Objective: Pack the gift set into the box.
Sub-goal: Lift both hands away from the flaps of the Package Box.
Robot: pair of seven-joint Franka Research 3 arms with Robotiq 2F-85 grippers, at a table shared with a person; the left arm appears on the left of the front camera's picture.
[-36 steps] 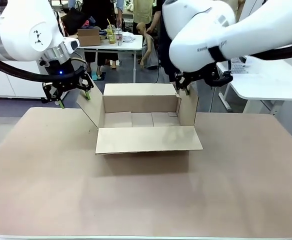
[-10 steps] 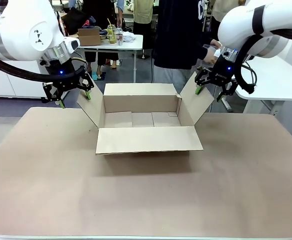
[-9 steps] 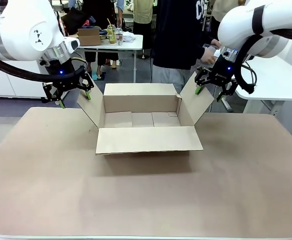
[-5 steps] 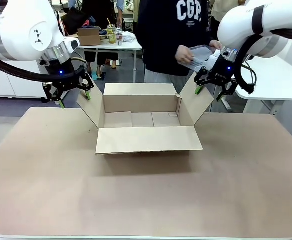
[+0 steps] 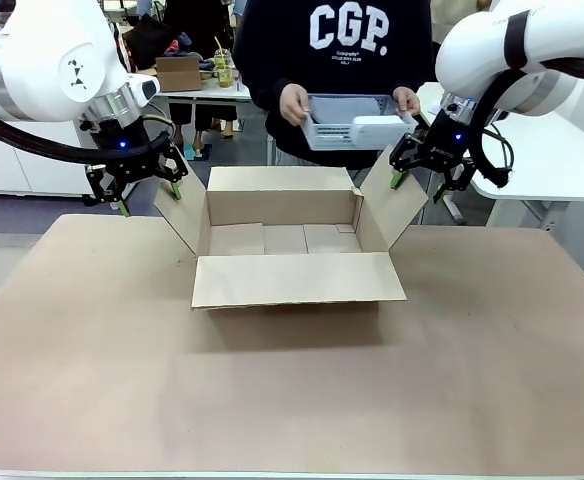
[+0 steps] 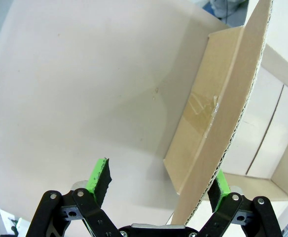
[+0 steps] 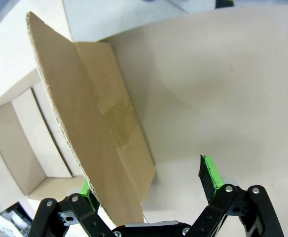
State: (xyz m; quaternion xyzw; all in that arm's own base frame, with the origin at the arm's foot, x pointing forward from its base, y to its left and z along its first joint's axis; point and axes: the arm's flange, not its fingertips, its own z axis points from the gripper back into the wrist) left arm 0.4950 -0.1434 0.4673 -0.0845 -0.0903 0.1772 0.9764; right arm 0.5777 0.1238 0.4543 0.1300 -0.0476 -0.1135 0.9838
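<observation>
Cardboard carton [image 5: 280, 195] sat open at table [image 5: 292, 400] centre, near flap folded flat toward 6 o'clock, floor bare.

Your left gripper [image 5: 150, 198], at the carton's 9 o'clock, had its jaws spread wide, straddling the left flap [image 6: 237, 98] without clamping it. Your right gripper [image 5: 417, 183], at 3 o'clock, stood the same way over the right flap [image 7: 85, 108].

Judged best for you: hold both flaps splayed outward, arms motionless, mouth unobstructed, so the person at 12 o'clock could lower straight in. Risk: a flap springing inward.

Gift set [image 5: 357, 122] was in the person's hands [image 5: 292, 102], above the far flap, not yet inside. It was a whitish rectangular basket, with a smaller white rectangular piece at its 3 o'clock end.
</observation>
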